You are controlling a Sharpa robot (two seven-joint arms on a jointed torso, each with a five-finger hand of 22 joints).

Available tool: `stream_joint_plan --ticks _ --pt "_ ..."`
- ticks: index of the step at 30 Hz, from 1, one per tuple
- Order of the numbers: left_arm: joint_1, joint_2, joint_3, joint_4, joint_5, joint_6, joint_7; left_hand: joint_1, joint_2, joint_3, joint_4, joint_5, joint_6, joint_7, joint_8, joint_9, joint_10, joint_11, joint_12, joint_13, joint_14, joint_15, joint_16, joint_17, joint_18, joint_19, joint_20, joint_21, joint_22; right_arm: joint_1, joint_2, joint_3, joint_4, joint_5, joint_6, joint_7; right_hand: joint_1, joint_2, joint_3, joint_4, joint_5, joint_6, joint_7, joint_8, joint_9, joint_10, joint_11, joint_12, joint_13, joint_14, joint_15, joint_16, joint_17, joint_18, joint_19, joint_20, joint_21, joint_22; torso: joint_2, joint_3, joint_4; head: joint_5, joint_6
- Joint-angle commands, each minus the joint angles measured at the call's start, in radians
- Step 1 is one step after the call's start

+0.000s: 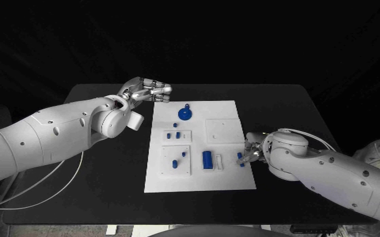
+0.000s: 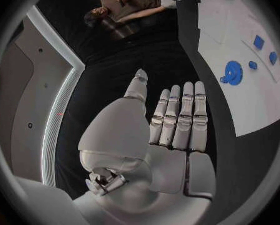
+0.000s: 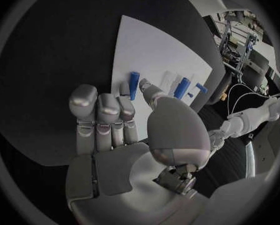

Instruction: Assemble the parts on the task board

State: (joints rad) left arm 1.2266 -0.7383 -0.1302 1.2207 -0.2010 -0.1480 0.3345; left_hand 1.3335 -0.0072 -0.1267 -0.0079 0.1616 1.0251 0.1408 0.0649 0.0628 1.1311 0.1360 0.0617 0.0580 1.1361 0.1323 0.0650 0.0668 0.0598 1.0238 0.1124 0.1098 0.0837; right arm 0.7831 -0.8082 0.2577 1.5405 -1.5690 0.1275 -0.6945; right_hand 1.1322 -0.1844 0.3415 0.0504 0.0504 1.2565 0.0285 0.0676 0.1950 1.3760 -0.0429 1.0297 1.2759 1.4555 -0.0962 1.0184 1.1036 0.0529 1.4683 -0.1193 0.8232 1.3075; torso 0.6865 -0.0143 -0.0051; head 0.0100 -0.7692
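Matt white task board point(image 1: 229, 179) on a matt black table point(image 1: 95, 193) — blue plastic-looking parts point(image 1: 207, 159).

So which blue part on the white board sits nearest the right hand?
The small blue peg by the right hand's fingertips; the other blue parts lie farther left.

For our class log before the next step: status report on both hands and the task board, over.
Left hand open, off the task board's far corner. Right hand at the board's right edge by a small blue part; grip unclear. Blue gear lies untouched. Nothing in the way.

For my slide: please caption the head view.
Right robot hand reaches a blue part on the task board.
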Motion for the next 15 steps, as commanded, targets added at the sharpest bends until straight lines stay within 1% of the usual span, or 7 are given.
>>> stream_joint_plan --ticks 1,5,7,9,11,14,15 --pt "0.001 0.001 0.0 0.003 -0.002 0.005 0.01 -0.005 0.002 -0.002 0.001 -0.002 0.001 0.003 -0.001 0.001 -0.003 -0.004 0.0 0.0 -0.004 -0.001 -0.003 0.0 0.003 0.003 0.005 0.007 -0.002 -0.005 0.011 -0.009 -0.01 -0.048 0.012 -0.031 -0.006 0.006 0.004 0.006 -0.002 -0.001 0.001 -0.003 -0.001 0.003 -0.006 -0.007 -0.002 0.004 -0.002 0.0 0.0 -0.012 0.027 -0.004 -0.001 0.101 0.0 0.0003 -0.0006 0.0 -0.001" --pt "0.001 0.001 0.0 0.003 -0.002 0.006 0.01 -0.006 0.003 -0.002 0.003 -0.002 0.0 0.004 -0.001 0.001 -0.004 -0.003 0.0 0.001 -0.005 -0.001 -0.003 0.0 0.003 0.003 0.005 0.007 -0.002 -0.007 0.024 -0.019 -0.021 -0.051 0.004 -0.031 -0.001 0.011 0.012 0.002 -0.002 -0.005 0.002 -0.004 -0.001 0.001 -0.006 -0.013 -0.005 0.004 -0.003 -0.001 -0.001 -0.012 0.027 -0.004 -0.003 0.101 0.0 0.0006 0.0005 0.0 -0.002" --pt "0.001 0.001 0.0 0.003 -0.002 0.006 0.009 -0.006 0.003 -0.002 0.003 -0.002 0.0 0.004 -0.001 0.001 -0.004 -0.003 0.0 0.001 -0.005 -0.001 -0.003 0.0 0.003 0.003 0.005 0.007 -0.002 -0.007 0.029 -0.023 -0.027 -0.052 0.001 -0.031 0.016 0.028 0.029 -0.007 -0.002 -0.012 0.001 -0.006 -0.004 0.0 -0.007 -0.014 -0.005 0.004 -0.003 -0.001 -0.001 -0.012 0.027 -0.005 -0.005 0.1 0.0 0.0004 0.0008 0.0 -0.002" --pt "0.001 0.001 0.0 0.003 -0.002 0.007 0.009 -0.006 0.003 -0.002 0.003 -0.002 0.0 0.004 -0.001 0.001 -0.004 -0.003 0.0 0.001 -0.005 -0.001 -0.003 0.0 0.003 0.003 0.005 0.007 -0.002 -0.008 0.034 -0.027 -0.035 -0.052 0.001 -0.031 0.037 0.049 0.083 -0.04 0.002 -0.038 0.012 -0.006 -0.018 -0.003 -0.001 -0.012 -0.004 0.005 0.001 -0.002 -0.003 -0.011 0.027 -0.002 -0.006 0.1 0.0 0.0 0.0004 0.0 -0.003" --pt "0.001 0.001 0.0 0.003 -0.002 0.007 0.008 -0.006 0.003 -0.002 0.003 -0.002 0.0 0.004 -0.001 0.001 -0.004 -0.003 0.0 0.001 -0.005 -0.001 -0.003 0.0 0.003 0.003 0.005 0.007 -0.002 -0.008 0.038 -0.032 -0.041 -0.051 0.001 -0.03 0.033 0.059 0.121 -0.094 0.114 -0.056 0.021 -0.005 -0.038 -0.008 0.005 -0.01 -0.002 0.004 0.004 -0.003 -0.005 -0.007 0.027 0.003 -0.006 0.1 0.0 -0.0004 -0.0005 0.001 -0.003" --pt "0.001 0.002 0.0 0.003 -0.002 0.008 0.007 -0.007 0.002 -0.002 0.003 -0.003 -0.002 0.004 -0.001 0.001 -0.004 -0.003 0.0 0.001 -0.005 -0.001 -0.003 0.0 0.003 0.003 0.005 0.007 -0.002 -0.008 0.042 -0.042 -0.05 -0.048 0.005 -0.029 -0.01 0.088 0.174 -0.205 0.206 -0.062 0.029 -0.005 -0.075 -0.015 0.009 -0.008 -0.005 0.003 0.009 -0.003 -0.01 0.0 0.026 0.009 -0.006 0.101 0.0 -0.0003 -0.0003 0.001 -0.004" --pt "0.001 0.002 0.0 0.003 -0.002 0.008 0.007 -0.007 0.002 -0.002 0.003 -0.003 -0.002 0.004 -0.001 0.001 -0.004 -0.003 0.0 0.001 -0.005 -0.001 -0.003 0.0 0.003 0.003 0.005 0.007 -0.002 -0.008 0.044 -0.044 -0.053 -0.047 0.006 -0.029 -0.02 0.095 0.186 -0.231 0.223 -0.064 0.033 -0.005 -0.083 -0.017 0.01 -0.008 -0.006 0.003 0.01 -0.002 -0.011 0.001 0.025 0.01 -0.005 0.101 0.0 -0.0003 -0.0002 0.001 -0.003"
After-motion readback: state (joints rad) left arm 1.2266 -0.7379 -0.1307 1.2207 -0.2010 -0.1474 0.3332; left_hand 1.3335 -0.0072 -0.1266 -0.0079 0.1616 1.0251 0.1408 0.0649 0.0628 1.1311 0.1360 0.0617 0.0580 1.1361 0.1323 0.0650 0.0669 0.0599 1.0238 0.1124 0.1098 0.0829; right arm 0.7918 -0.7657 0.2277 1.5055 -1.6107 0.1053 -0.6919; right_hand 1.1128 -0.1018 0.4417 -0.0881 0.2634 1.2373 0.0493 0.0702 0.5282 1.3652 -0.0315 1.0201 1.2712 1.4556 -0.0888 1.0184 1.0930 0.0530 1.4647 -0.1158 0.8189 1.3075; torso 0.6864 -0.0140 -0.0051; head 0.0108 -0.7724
